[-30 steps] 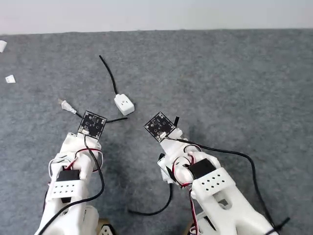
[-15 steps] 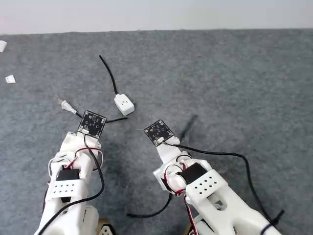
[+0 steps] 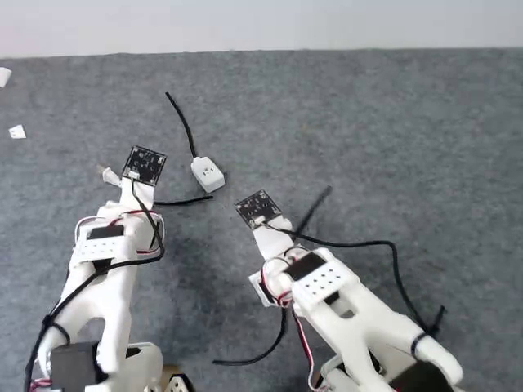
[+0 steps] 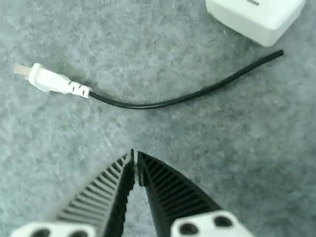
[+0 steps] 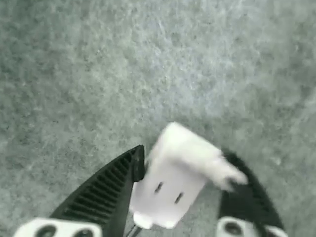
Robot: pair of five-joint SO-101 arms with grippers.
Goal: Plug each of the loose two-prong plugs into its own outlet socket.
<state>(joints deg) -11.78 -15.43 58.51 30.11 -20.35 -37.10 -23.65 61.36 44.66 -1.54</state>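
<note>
Your left gripper (image 4: 134,160) pinched closed, empty; right gripper (image 5: 185,165) closing around socket block (image 5: 170,187). Loose plug (image 3: 105,172), 9 o'clock of free socket (image 3: 207,173): likely light, rigid, cord (image 4: 163,102) limp. Take plug by body.

There are two white outlet sockets. The lying socket (image 3: 207,173) rests on the grey surface (image 3: 409,122), and the other socket (image 5: 173,177) sits between the fingers of the right tool (image 5: 183,160). One white two-prong plug (image 4: 49,80) lies near the lying socket, on the left arm's side.

Two black cords on the left arm's side: the socket's cord (image 3: 184,122) and the plug's cord (image 4: 173,98), whose loose end lies just beside the lying socket.

Two tools, counting the left tool (image 4: 136,158).

Two white scraps, the nearer scrap (image 3: 16,131) and the farther scrap (image 3: 3,77), both lie well apart from the lying socket.
</note>
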